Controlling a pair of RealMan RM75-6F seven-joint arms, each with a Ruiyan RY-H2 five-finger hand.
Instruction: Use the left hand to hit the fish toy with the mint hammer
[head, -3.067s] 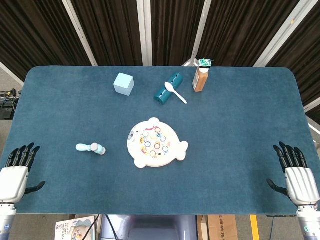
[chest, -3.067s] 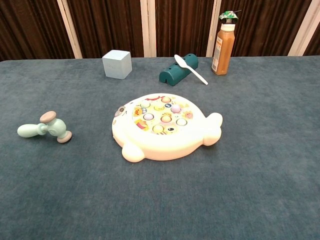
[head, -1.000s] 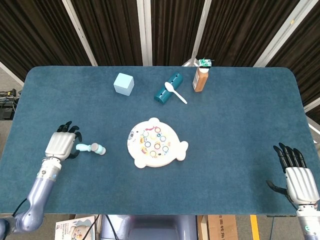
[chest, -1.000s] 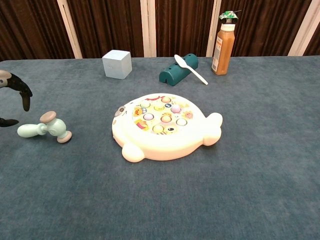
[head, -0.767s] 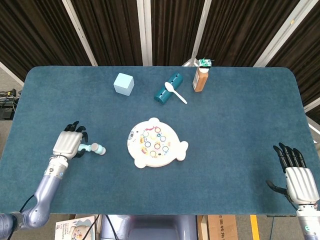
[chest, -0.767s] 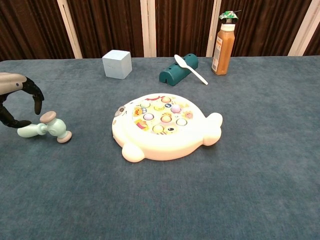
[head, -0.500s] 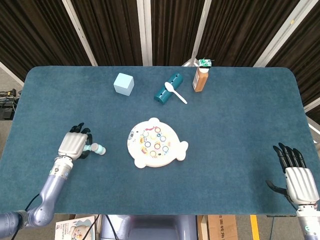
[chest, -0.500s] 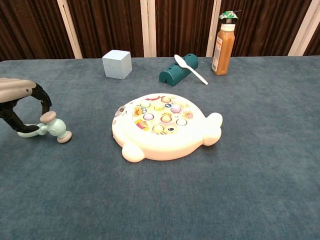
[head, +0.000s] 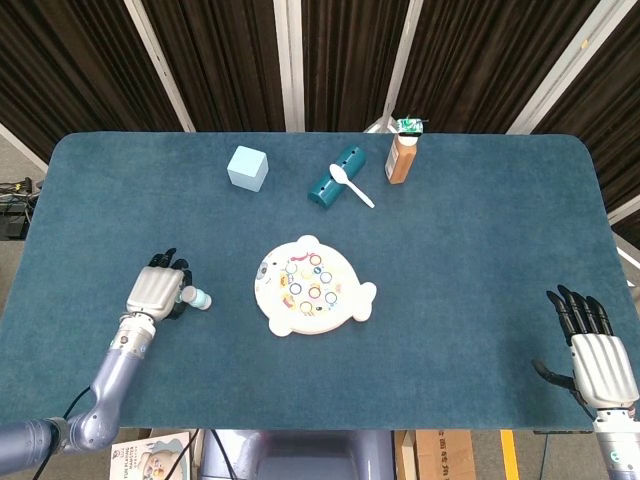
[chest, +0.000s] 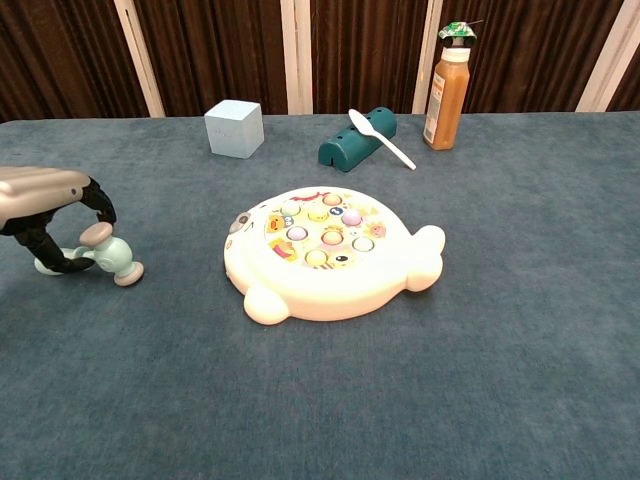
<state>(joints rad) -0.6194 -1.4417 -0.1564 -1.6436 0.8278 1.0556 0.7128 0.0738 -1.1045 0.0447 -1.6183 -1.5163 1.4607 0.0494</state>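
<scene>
The counter (head: 480, 250) has a dark teal felt-like top with rounded corners, and behind it hangs a dark pleated curtain split by pale vertical strips. The mint hammer (chest: 100, 255) lies on its side at the left part of the counter, well apart from the fish toy (head: 313, 286), which sits flat near the middle with its coloured pegs facing up.

The left robot hand (chest: 45, 200) arches over the hammer's handle – dark fingers (chest: 100, 205) curl down around it, but I can't tell whether they've actually closed on the handle, and the hammer is still lying on the felt. The right robot hand (head: 597, 358) sits at the near right edge, fingers spread and holding nothing.

Along the back: a pale blue cube (head: 247, 167), a dark teal holder (head: 336, 175) with a white spoon (head: 351, 185) resting across it, and an orange bottle (head: 402, 155) standing upright. Some grey floor and a printed box show past the near edge.
</scene>
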